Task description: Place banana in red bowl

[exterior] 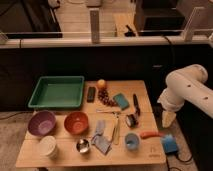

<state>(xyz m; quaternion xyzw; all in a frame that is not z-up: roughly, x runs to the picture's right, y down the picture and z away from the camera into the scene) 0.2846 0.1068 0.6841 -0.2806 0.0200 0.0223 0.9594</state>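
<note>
— Steel cup up front; banana lies to its right, near the red bowl.
— Probably light, stiff, smooth; pinch mid-length. Gripper hangs right of the table; open or closed, can't tell.

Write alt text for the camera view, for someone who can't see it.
A wooden table holds a banana lying right of a red bowl, not in it, among a purple bowl, a green tray and a white cup. The robot's gripper hangs beside the table's right edge, apart from the banana.
</note>
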